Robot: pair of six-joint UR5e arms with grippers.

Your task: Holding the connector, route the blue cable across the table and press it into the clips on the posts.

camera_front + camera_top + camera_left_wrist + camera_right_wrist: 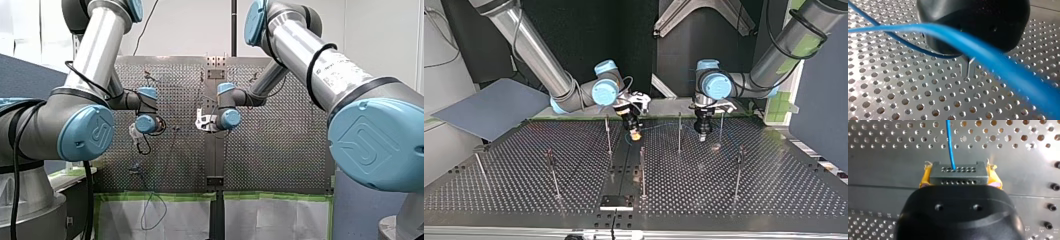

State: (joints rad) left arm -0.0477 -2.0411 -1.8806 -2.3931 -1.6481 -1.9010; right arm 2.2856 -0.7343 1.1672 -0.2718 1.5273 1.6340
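Both pincers hang low over the worktop, near its edge on the arms' side. The broad perforated stretch beyond them carries thin posts, one standing between the two pincers. My right pincer is clamped by its yellow pads on the grey connector, and the blue cable leaves the connector straight ahead. The cable also passes close by my left pincer; whether that one grips it I cannot tell.

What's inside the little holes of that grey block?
One blue cable goes into a top-row hole of the connector. The other holes look dark and empty. How far in the cable reaches is hidden.
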